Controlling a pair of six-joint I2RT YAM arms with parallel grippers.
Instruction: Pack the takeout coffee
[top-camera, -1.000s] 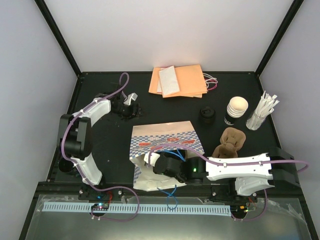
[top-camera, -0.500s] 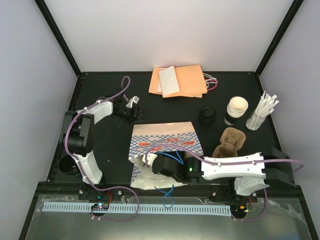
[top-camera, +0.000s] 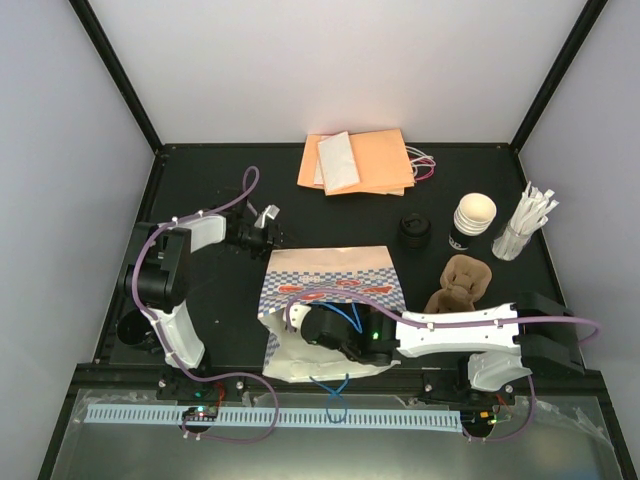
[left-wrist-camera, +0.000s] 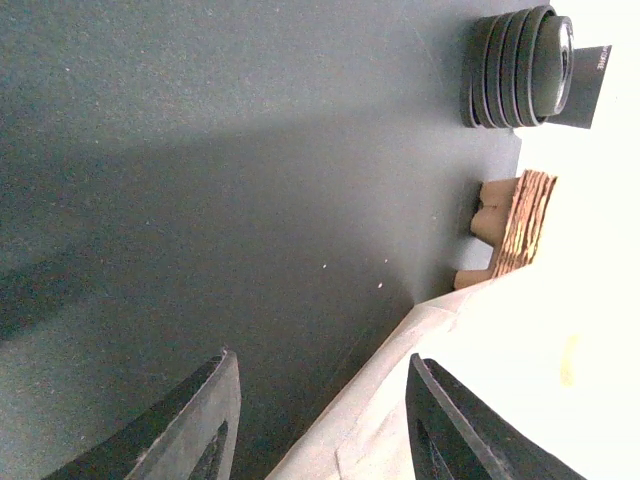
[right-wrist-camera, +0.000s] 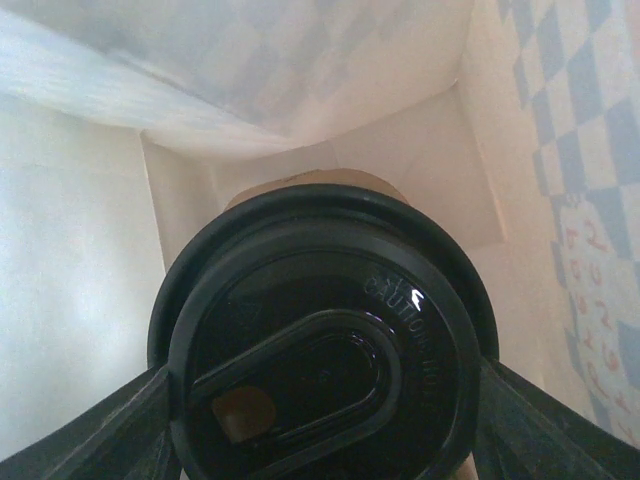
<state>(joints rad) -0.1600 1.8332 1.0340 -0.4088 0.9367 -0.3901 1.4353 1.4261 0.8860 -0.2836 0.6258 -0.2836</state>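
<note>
The right gripper (right-wrist-camera: 322, 432) pinches the small black-lidded paper cup (right-wrist-camera: 320, 320), probably light and crushable, best held near its rim.

On the table (top-camera: 232, 300), middle of the near edge: bag (top-camera: 335, 272), with takeout coffee (right-wrist-camera: 320, 340) inside. Just right of the bag: cup carrier (top-camera: 460, 282). Behind that, left to right: lids (top-camera: 414, 230), cup stack (top-camera: 472, 220), sticks (top-camera: 525, 225) by the right edge. Middle of the far edge: envelopes (top-camera: 360, 162).
</note>
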